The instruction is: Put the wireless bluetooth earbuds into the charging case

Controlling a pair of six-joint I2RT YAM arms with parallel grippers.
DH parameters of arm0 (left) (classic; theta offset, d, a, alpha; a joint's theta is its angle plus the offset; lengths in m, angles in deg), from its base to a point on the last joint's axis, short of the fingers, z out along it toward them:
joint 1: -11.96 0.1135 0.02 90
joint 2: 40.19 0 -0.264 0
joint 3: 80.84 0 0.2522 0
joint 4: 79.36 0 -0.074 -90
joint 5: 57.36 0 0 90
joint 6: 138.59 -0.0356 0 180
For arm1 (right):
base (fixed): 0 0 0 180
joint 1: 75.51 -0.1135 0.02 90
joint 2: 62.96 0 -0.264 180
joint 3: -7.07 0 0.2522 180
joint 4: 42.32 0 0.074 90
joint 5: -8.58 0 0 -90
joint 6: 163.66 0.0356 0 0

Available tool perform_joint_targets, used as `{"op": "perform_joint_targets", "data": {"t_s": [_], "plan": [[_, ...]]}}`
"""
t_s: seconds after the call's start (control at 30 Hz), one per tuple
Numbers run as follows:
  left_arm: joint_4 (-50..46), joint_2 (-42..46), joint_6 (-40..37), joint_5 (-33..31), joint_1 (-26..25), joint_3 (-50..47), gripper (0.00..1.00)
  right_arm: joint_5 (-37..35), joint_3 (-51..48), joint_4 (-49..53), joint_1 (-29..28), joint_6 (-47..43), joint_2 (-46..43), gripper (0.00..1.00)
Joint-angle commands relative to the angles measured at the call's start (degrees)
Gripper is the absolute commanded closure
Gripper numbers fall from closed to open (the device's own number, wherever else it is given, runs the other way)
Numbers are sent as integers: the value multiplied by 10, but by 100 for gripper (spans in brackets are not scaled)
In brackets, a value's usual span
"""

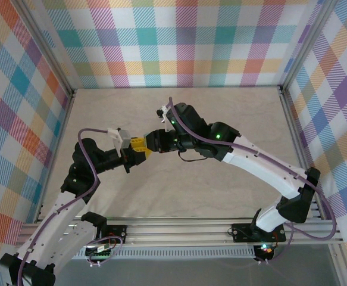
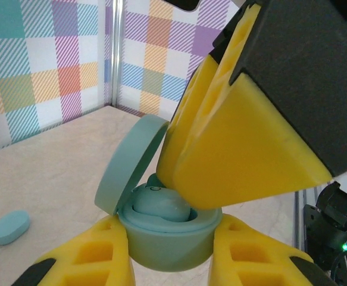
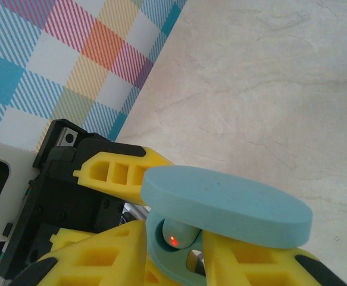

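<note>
Left tool (image 2: pixel 170 262) pinches the open charging case (image 2: pixel 167 247); an earbud (image 2: pixel 161 205) sits in its well directly beneath my right tool (image 2: pixel 182 179), which is partly open.

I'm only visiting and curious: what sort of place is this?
Probably a robot test booth, not a home or factory: plaid walls on a metal frame, a marble-look table, and two robot arms bolted to a rail at its near edge.

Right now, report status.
Left pincer shut on open charging case. Right pincer open above it. One earbud inside. Second closed case lies aside on table.
</note>
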Motion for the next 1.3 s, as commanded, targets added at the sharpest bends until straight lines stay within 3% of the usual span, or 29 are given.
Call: {"op": "perform_joint_targets", "data": {"t_s": [0.0, 0.27, 0.47, 0.6, 0.83, 1.0, 1.27], "plan": [[53, 15, 3, 2, -2, 1, 100, -15, 19, 40, -2, -11, 3, 67], [58, 10, 2, 2, -3, -6, 100, 0, 72, 57, -4, -21, 0, 67], [36, -9, -1, 2, -2, 9, 100, 36, 73, 33, -4, -28, -15, 73], [33, -10, 0, 6, -3, 11, 100, 21, 80, 39, -3, -49, -25, 76], [22, -11, 0, 10, -2, 16, 100, 38, 94, 33, 47, -77, -25, 77], [19, -5, 5, 15, -4, 22, 100, 97, 117, 52, 90, -86, 13, 75], [14, -7, 15, 19, -6, 46, 100, 188, 80, 46, 93, -99, 29, 79]]}}
